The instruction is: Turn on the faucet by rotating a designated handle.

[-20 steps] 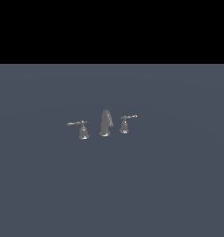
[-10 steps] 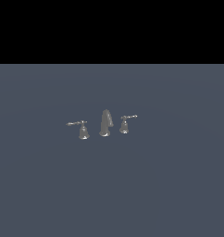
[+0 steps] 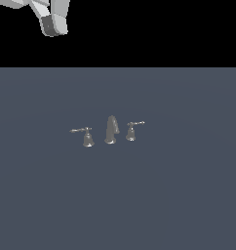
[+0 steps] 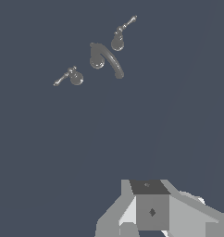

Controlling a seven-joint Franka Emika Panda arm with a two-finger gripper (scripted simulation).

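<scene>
The faucet (image 3: 111, 130) is a tiny grey metal set standing low on the dark floor, with a curved spout (image 4: 104, 57) between two lever handles. The designated handle (image 3: 86, 136) is on the exterior view's left, its lever level; the wrist view shows it too (image 4: 73, 77). The smaller handle (image 3: 131, 130) with the up-tilted lever stands on the exterior view's right. My gripper (image 3: 52, 25) is high above and far from the faucet, at the exterior view's upper left, touching nothing. Only part of the gripper (image 4: 151, 210) shows, so its opening is unclear.
A flat dark grey floor (image 3: 178, 195) spreads around the faucet on all sides. Above its far edge the background is black.
Part of my arm and gripper has come into the exterior view at the upper left, where nothing showed before. The faucet and both levers have not moved.
</scene>
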